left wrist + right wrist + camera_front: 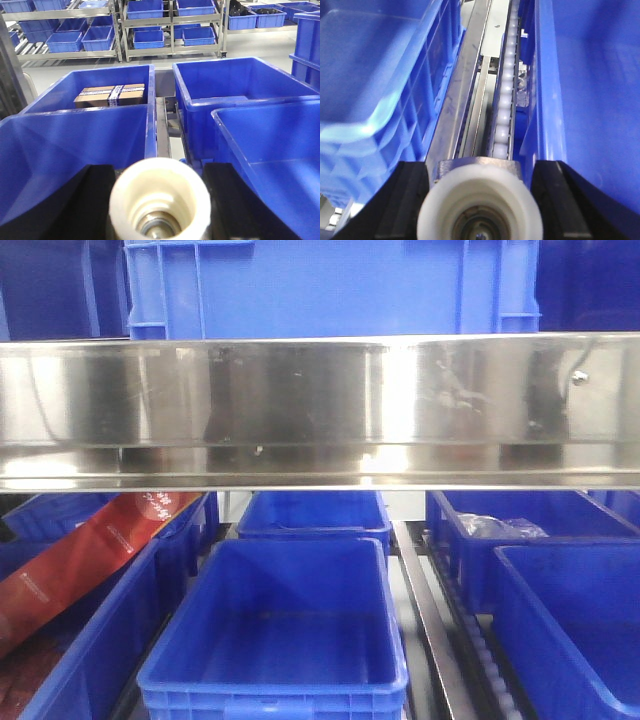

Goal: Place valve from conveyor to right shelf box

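We stand before a storage rack. A polished steel shelf beam [320, 410] crosses the front view, and under it blue boxes stand in rows on roller tracks, among them the centre box [270, 640]. The conveyor is in the front and right wrist views. In the right wrist view the right gripper [480, 167] holds the valve [480, 212] on its suction cup. Its black fingers [410, 200] stand apart on both sides of the cup. The white ring is the suction cup itself, not part of the valve. The valve hangs above the roller track [505, 100], in the gap between two boxes and not above either box. The right shelf box [590, 75] lies just to the right of it, with its wall close beside the right finger. We judge that the coming move is a short shift to the right, over this wall, before the gripper lets go. The left gripper [160, 170] is empty, over the near blue boxes. Beyond it a cardboard package [111, 95] lies in the far left box [100, 71]. The right arm seems to be the one nearer to the target.
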Robot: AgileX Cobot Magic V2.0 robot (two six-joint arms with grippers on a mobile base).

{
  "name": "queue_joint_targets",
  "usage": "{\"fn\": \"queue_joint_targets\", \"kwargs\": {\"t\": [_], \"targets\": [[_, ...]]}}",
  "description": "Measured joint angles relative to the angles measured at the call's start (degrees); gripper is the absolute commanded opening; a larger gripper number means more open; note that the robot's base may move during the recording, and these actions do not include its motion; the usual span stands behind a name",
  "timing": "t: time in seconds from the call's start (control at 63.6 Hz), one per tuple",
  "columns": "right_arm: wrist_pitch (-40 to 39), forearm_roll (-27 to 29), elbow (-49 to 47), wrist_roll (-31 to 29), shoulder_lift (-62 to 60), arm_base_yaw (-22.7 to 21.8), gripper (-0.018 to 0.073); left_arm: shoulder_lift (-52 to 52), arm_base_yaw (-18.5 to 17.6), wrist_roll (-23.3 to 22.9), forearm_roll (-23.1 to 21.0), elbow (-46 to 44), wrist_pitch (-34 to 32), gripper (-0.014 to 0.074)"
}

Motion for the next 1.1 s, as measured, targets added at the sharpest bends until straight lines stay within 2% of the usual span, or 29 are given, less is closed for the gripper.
{"fn": "queue_joint_targets", "kwargs": {"t": [0.96,1.101], "targets": [[0.0,0.0,0.0,0.0,0.0,0.0,-0.0155,0.0,0.0,0.0,0.0,0.0,0.0,-0.0111],[-3.6,0.0,0.0,0.0,0.0,0.0,-0.0155,0.0,0.0,0.0,0.0,0.0,0.0,-0.0111]]}}
